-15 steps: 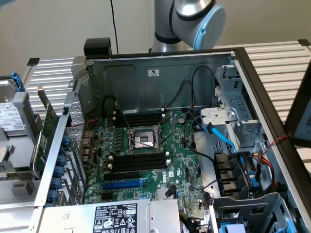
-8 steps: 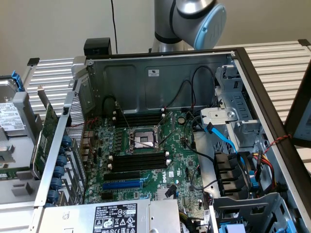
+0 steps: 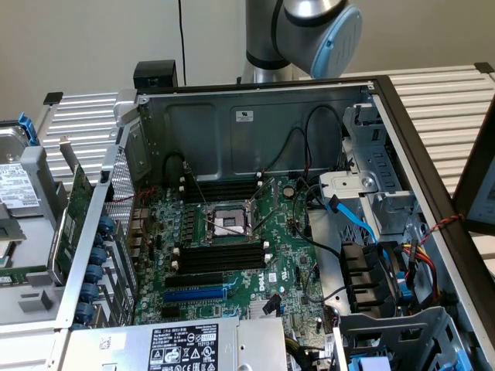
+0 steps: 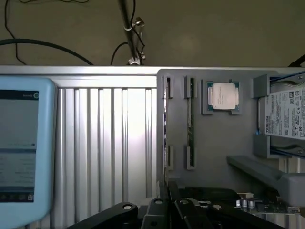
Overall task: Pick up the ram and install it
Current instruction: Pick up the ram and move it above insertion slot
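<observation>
Closest to the wrist camera, the gripper [image 4: 167,187] has its black jaws clenched on the ram [image 4: 165,129], which shows edge-on as one thin green line running straight away from the fingertips. Its long axis lies parallel to the tabletop-side edge of the grey fixture [image 4: 214,143], just inside that edge, with a pair of slot holders just beside it. Taking the ram's far end as 12 o'clock, a second stick [image 4: 190,124] stands on edge in its own holders at 3 o'clock, pointing the same way: two sticks in all. Round at 2 o'clock sit one processor [image 4: 222,97] in a square pocket and, beyond it, one hard drive [image 4: 286,114]. At 9 o'clock the ribbed tabletop [image 4: 109,143] lies open between the fixture's edge and a pale blue tablet [image 4: 19,148].

In the exterior view the arm [image 3: 309,31] rises at 12 o'clock behind the opened computer case [image 3: 255,124]. On its motherboard [image 3: 290,232] one processor socket [image 3: 228,220] sits between two banks of black slots [image 3: 223,259], at its 12 and 6 o'clock, with open room above them
</observation>
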Controlling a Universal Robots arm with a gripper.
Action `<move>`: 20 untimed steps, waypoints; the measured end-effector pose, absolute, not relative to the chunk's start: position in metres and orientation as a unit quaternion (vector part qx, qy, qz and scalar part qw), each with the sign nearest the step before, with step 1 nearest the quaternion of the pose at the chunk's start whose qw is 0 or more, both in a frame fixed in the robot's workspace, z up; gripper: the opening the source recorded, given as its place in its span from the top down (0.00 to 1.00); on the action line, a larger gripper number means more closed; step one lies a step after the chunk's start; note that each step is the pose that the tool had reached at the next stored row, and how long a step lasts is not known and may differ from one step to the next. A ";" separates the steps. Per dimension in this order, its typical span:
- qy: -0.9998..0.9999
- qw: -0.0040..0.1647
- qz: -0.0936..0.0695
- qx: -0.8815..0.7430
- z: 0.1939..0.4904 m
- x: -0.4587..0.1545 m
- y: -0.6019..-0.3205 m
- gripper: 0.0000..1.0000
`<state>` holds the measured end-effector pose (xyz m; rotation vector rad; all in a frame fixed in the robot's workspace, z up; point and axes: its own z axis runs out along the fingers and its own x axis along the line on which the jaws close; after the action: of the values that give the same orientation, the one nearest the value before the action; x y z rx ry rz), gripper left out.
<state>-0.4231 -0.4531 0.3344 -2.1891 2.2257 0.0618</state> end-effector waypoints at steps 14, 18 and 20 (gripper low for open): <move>0.710 0.014 0.027 -0.704 0.398 -0.386 -0.463 0.88; 0.709 0.014 0.028 -0.705 0.416 -0.374 -0.465 0.88; 0.708 0.014 0.029 -0.705 0.425 -0.368 -0.465 0.88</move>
<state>-0.3682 -0.4651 0.4250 -2.1962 2.2062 0.0893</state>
